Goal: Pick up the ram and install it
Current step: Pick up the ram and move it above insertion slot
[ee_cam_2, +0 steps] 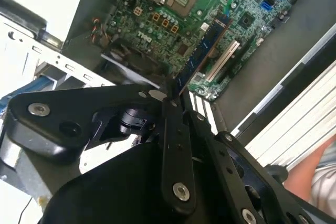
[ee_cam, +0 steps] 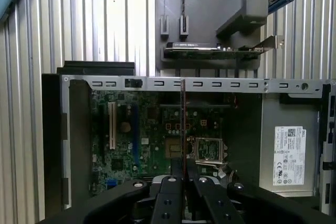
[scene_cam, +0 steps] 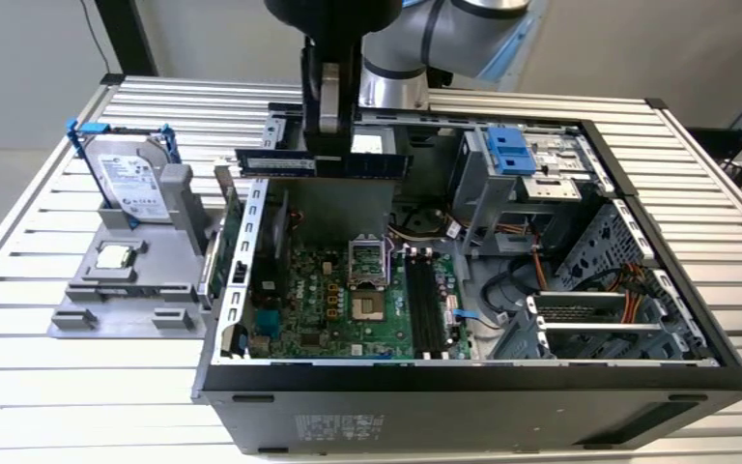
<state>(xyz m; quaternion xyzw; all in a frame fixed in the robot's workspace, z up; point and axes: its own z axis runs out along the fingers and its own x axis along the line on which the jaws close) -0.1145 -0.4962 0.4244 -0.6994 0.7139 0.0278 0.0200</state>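
My gripper (scene_cam: 328,153) is shut on the ram (scene_cam: 274,161), a long dark stick with a white label that I hold level and edge-down by its middle. It hangs above the rear part of the open computer case (scene_cam: 474,372), well clear of the green motherboard (scene_cam: 306,300). The black memory slots (scene_cam: 429,309) lie on the board nearer the case front, to the exterior view's right of the CPU socket (scene_cam: 364,280). In both wrist views the ram (ee_cam: 182,124) (ee_cam_2: 202,51) shows edge-on as a thin strip running out from the fingertips (ee_cam: 177,174) over the motherboard (ee_cam: 147,140).
A grey fixture (scene_cam: 113,300) at the exterior view's left holds a silver hard drive (scene_cam: 132,179) and a small CPU chip (scene_cam: 116,255). Drive cages and cables (scene_cam: 564,280) fill the case's right side. A person's sleeve (ee_cam_2: 317,174) is beside the case in the second wrist view.
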